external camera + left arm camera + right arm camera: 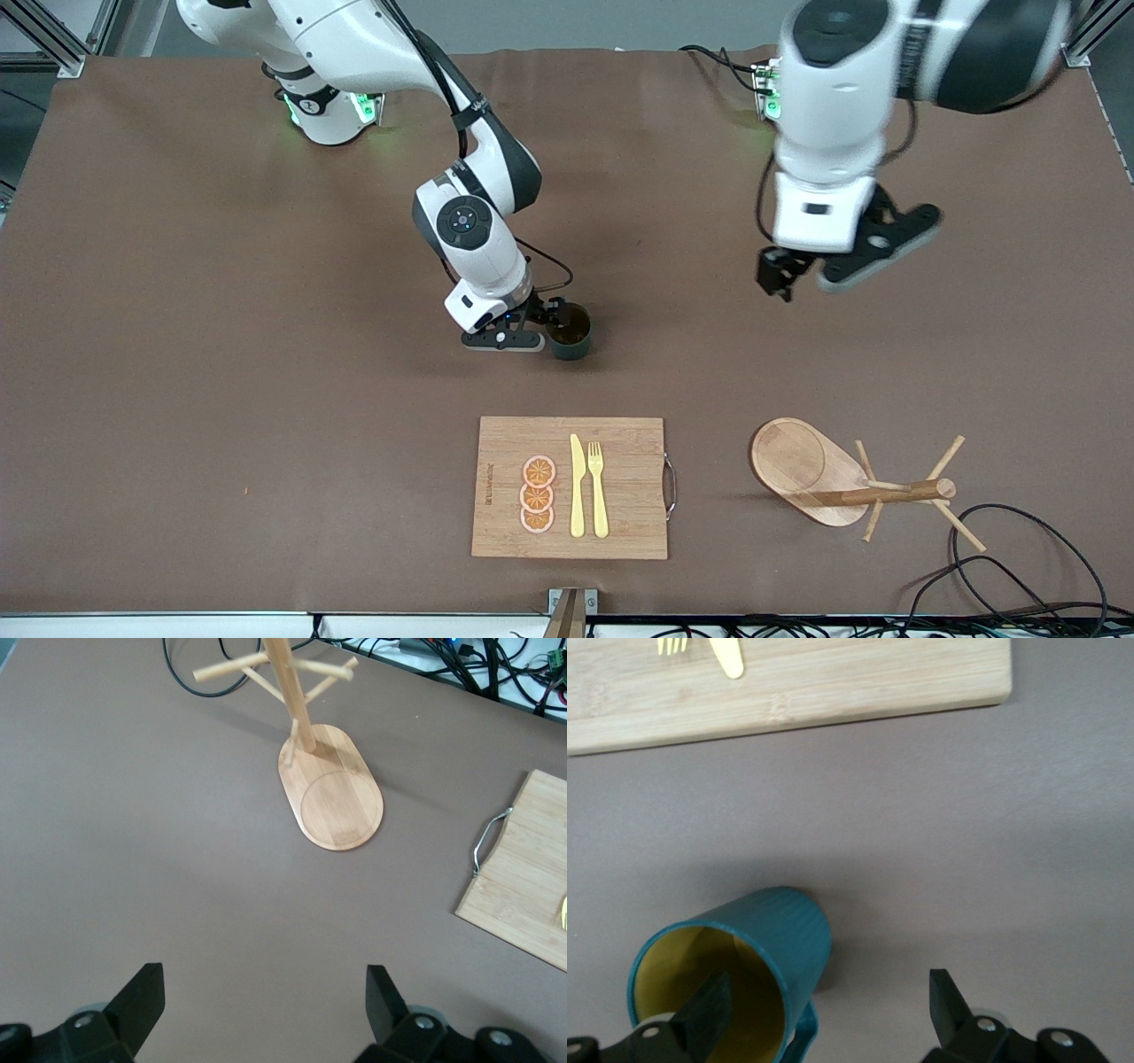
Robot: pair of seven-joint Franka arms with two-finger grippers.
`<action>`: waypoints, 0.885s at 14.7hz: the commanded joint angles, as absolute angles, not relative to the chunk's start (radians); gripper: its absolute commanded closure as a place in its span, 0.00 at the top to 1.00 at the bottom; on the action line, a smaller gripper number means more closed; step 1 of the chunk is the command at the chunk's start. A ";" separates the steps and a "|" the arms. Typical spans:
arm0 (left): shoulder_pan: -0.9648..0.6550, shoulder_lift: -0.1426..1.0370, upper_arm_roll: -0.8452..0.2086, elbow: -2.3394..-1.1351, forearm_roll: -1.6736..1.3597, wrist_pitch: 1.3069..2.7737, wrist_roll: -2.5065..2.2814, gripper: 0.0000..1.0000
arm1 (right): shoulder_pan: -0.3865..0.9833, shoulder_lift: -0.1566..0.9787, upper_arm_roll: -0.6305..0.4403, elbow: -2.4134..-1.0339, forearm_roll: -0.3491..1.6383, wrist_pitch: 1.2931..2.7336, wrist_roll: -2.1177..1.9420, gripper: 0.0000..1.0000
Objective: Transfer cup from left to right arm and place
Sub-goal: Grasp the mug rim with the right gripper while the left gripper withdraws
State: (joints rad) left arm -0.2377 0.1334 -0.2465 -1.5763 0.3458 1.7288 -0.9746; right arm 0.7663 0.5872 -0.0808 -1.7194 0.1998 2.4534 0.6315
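Brown table (221, 372). The cup (570, 331) stands upright on it; the right gripper (554, 323), fingers spread wide, has one finger inside its rim, one outside. The left gripper (784, 276) hangs spread wide, empty, over bare table.

cup (571, 332) on table (221, 354), farther than cutting board (514, 443), seemingly upright

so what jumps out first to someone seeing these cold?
The dark teal cup stands upright mid-table, with the right tool down at its rim, jaws open and one finger dipping inside its yellow interior. The left tool hangs open and empty above bare table toward the left arm's end. Nearer the camera lie a bamboo cutting board and a wooden peg rack.
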 commanded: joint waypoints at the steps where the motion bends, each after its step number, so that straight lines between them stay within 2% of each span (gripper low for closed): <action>1: -0.218 0.135 -0.252 -1.525 0.316 1.712 -0.899 1.00 | 0.792 0.600 -0.092 -1.709 0.218 2.459 0.615 0.93; 2: -0.218 0.133 -0.252 -1.516 0.314 1.710 -0.887 1.00 | 0.793 0.601 -0.092 -1.712 0.216 2.459 0.614 0.89; 3: -0.218 0.132 -0.252 -1.513 0.314 1.694 -0.868 1.00 | 0.793 0.603 -0.092 -1.712 0.213 2.459 0.608 0.79; 7: -0.195 0.130 -0.245 -1.467 0.258 1.646 -0.772 1.00 | 0.792 0.611 -0.092 -1.712 0.167 2.459 0.601 0.32; 9: -0.192 0.127 -0.238 -1.454 0.235 1.599 -0.709 1.00 | 0.792 0.611 -0.092 -1.712 0.167 2.450 0.606 0.01; 13: -0.134 0.084 -0.219 -1.454 0.164 1.594 -0.447 1.00 | 0.763 0.598 -0.095 -1.713 0.166 2.418 0.597 0.00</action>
State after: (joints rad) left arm -0.1723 0.1180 -0.2190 -1.4547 0.2083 1.6140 -0.5495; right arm 0.7830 0.6082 -0.0895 -1.7125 0.1781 2.4482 0.6088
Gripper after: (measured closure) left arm 0.000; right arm 0.952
